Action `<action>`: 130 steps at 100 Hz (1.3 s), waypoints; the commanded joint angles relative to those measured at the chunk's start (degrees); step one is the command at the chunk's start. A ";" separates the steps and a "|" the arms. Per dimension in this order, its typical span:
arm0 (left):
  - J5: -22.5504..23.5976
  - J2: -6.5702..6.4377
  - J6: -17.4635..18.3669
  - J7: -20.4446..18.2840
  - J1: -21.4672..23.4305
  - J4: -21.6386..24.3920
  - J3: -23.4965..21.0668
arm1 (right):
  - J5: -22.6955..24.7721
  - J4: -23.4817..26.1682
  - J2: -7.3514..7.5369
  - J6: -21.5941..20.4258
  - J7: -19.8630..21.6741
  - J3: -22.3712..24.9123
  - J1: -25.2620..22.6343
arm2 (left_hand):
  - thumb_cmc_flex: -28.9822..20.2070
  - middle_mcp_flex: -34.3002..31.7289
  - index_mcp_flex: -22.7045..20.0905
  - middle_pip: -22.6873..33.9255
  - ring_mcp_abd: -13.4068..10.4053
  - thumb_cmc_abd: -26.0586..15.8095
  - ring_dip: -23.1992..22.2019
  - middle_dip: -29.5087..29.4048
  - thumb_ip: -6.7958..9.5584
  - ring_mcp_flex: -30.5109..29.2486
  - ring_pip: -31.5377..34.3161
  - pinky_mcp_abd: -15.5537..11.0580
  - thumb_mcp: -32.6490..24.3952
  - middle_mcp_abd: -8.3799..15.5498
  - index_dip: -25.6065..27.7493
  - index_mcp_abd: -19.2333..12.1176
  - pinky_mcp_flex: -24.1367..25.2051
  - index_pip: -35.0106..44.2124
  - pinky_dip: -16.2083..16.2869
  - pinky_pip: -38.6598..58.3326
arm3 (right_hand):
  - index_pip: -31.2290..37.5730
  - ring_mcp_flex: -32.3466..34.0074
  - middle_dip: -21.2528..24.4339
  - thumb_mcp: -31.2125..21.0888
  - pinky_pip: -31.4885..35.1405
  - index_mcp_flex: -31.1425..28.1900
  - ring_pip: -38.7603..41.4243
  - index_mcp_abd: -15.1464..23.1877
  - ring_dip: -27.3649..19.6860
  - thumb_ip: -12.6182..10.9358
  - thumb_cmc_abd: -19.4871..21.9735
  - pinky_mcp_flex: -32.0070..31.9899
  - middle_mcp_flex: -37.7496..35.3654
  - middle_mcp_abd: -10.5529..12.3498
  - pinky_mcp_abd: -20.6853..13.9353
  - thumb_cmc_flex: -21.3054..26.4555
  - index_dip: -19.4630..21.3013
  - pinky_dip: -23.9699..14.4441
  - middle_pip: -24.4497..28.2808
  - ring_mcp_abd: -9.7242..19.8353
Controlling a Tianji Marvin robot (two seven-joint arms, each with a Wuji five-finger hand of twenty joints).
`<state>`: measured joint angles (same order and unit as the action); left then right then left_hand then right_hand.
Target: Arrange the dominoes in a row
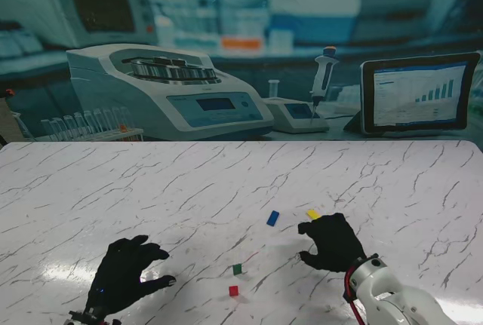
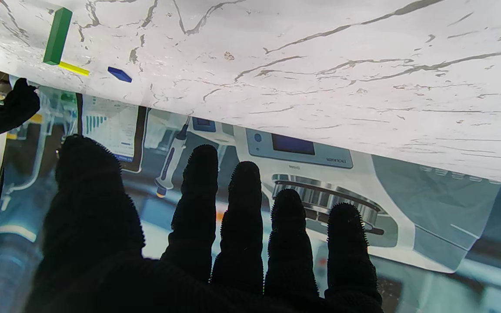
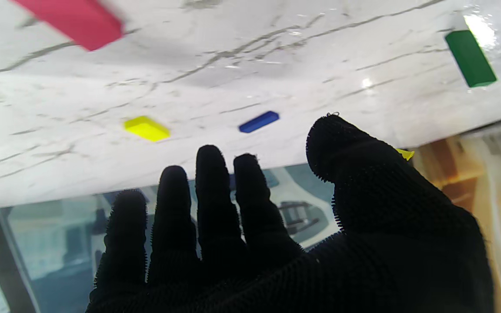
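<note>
White marble-patterned table [image 1: 392, 189] with dark grey veining, glossy enough to show a glare patch near the left hand; behind its far edge a printed laboratory backdrop [image 1: 226, 53] depicting a centrifuge, a pipette on a stand and a tablet displaying a bar chart; any writing on the printed instruments is too small or blurred to read.

Left hand [image 1: 127, 274], black-gloved, palm toward the table, fingers [image 2: 242, 208] spread and slightly curled, holding nothing; right hand [image 1: 330, 242], also black-gloved, on a silver wrist, palm down, fingers [image 3: 209, 195] extended and close side by side with the thumb set apart, holding nothing.

Five dominoes scattered, well apart from one another: yellow domino [image 1: 312, 213] lying flat just beyond the right fingertips, whether touched cannot be told; blue domino [image 1: 272, 218] lying flat near the right thumb tip, on its far side; green domino [image 1: 237, 268] between the two hands, to the thumb side of the right hand, seen standing on end in the left wrist view [image 2: 57, 35]; red domino [image 1: 233, 290] just nearer to me than the green one, between the left thumb and the right wrist; in the right wrist view another, pinkish-red domino [image 3: 74, 19] is blurred at the frame edge.
</note>
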<state>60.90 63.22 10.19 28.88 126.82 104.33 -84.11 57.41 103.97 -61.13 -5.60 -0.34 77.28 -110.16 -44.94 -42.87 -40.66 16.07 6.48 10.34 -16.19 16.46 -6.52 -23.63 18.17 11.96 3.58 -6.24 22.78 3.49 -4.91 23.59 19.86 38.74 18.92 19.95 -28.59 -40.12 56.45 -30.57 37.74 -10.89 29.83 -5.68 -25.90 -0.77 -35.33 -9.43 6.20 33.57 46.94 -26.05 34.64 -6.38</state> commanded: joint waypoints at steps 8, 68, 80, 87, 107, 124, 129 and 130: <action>-0.02 0.25 1.44 -0.08 0.20 -0.29 0.46 | 0.55 0.94 0.35 0.29 0.34 2.58 -2.57 | -0.55 -0.24 -0.51 0.52 -1.54 -0.71 -0.43 0.82 -0.08 -1.49 0.36 0.04 0.47 0.92 0.96 -1.03 0.25 0.28 0.76 1.18 | -0.55 -1.74 0.51 1.09 -0.94 -0.04 -0.11 -1.09 -0.53 1.78 1.26 -0.12 1.45 -0.53 6.25 -1.51 -1.22 -0.38 -0.45 -0.46; 0.31 0.16 1.90 0.85 0.04 -0.97 1.26 | -0.23 -2.58 -0.38 -0.96 -4.44 8.52 -7.45 | -0.64 -0.26 -0.47 0.58 -1.71 -0.71 -0.29 0.77 -0.08 -1.29 0.52 -0.37 0.45 0.93 0.84 -0.99 0.23 0.42 0.62 0.89 | -0.82 -3.00 1.33 0.37 -1.15 0.56 -0.42 -0.28 -0.87 2.94 0.78 -0.07 2.77 -0.80 6.25 -1.18 -2.00 -0.67 -1.78 -0.28; 0.06 0.20 1.94 0.86 0.06 -1.07 1.37 | -0.56 -3.12 -0.37 -0.87 -4.10 8.90 -7.59 | -0.67 -0.31 -0.52 0.61 -1.60 -0.69 -0.26 0.77 -0.07 -1.28 0.53 -0.29 0.45 0.91 0.84 -1.05 0.26 0.48 0.62 0.89 | -0.84 -2.90 1.50 0.17 -1.17 0.40 -0.29 -0.13 -0.91 3.08 0.70 -0.07 2.67 -0.64 6.25 -1.12 -2.19 -0.71 -1.98 -0.17; -0.07 0.21 1.94 0.80 0.00 -1.17 1.47 | -0.74 -3.52 -0.38 -0.95 -4.12 8.98 -7.58 | -0.67 -0.27 -0.56 0.60 -1.63 -0.73 -0.27 0.76 -0.07 -1.36 0.58 -0.24 0.44 0.85 0.83 -1.04 0.22 0.50 0.63 0.91 | -0.85 -2.92 1.56 -0.03 -1.18 0.38 -0.24 -0.18 -0.94 3.13 0.56 -0.07 2.58 -0.70 6.25 -0.94 -2.28 -0.73 -1.99 -0.20; -0.20 0.19 1.97 0.47 -0.02 -1.08 1.58 | -1.01 -4.87 -0.42 -0.87 -4.98 8.56 -7.39 | -0.67 -0.34 -0.54 0.63 -1.68 -0.77 -0.25 0.76 -0.08 -1.40 0.59 -0.18 0.46 0.97 0.81 -1.12 0.21 0.54 0.67 0.98 | -0.82 -2.94 1.63 -0.42 -1.20 0.33 0.06 -0.25 -0.96 3.33 0.66 -0.06 2.56 -0.75 6.25 -0.63 -2.50 -0.78 -1.88 -0.24; -0.23 0.17 2.10 0.25 -0.01 -1.02 1.53 | -1.37 -6.31 -0.47 -0.48 -5.85 7.68 -6.82 | -0.74 -0.30 -0.54 0.62 -1.55 -0.76 -0.23 0.75 -0.08 -1.32 0.55 -0.21 0.44 0.96 0.81 -1.17 0.23 0.59 0.68 0.99 | -0.66 -2.74 1.61 -0.93 -1.27 0.13 0.42 -0.10 -0.93 3.42 0.52 0.02 2.38 -0.73 6.23 0.16 -2.58 -0.78 -1.55 -0.16; -0.26 0.17 2.11 0.15 0.00 -1.00 1.52 | -1.26 -6.51 -0.45 -0.39 -6.07 7.40 -6.68 | -0.71 -0.36 -0.54 0.65 -1.70 -0.78 -0.24 0.76 -0.09 -1.37 0.58 -0.20 0.46 1.05 0.80 -1.12 0.21 0.61 0.68 1.01 | -0.62 -2.76 1.62 -1.13 -1.31 0.09 0.50 -0.03 -0.93 3.44 0.42 0.11 2.41 -0.64 6.20 0.42 -2.61 -0.77 -1.49 -0.08; -0.26 0.17 2.11 0.13 0.01 -0.99 1.52 | -1.22 -6.55 -0.45 -0.38 -6.11 7.35 -6.66 | -0.70 -0.35 -0.54 0.65 -1.72 -0.79 -0.24 0.76 -0.09 -1.40 0.59 -0.20 0.46 1.05 0.80 -1.13 0.21 0.61 0.68 1.00 | -0.61 -2.76 1.62 -1.18 -1.32 0.10 0.51 -0.02 -0.94 3.44 0.39 0.17 2.44 -0.62 6.18 0.48 -2.61 -0.76 -1.48 -0.08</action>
<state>60.93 63.18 10.61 29.70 126.44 103.33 -82.70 56.07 97.89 -61.18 -6.14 -6.32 85.20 -116.56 -44.94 -42.88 -40.66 16.08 6.45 10.34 -16.19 16.47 -6.52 -23.63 18.17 11.96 3.58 -6.24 22.78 3.49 -4.93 23.75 19.86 38.74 18.81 18.44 -28.04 -40.45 55.33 -30.57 37.66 -10.89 29.41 -5.68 -25.90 -0.65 -33.00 -9.55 6.20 33.60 45.51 -26.23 34.01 -6.38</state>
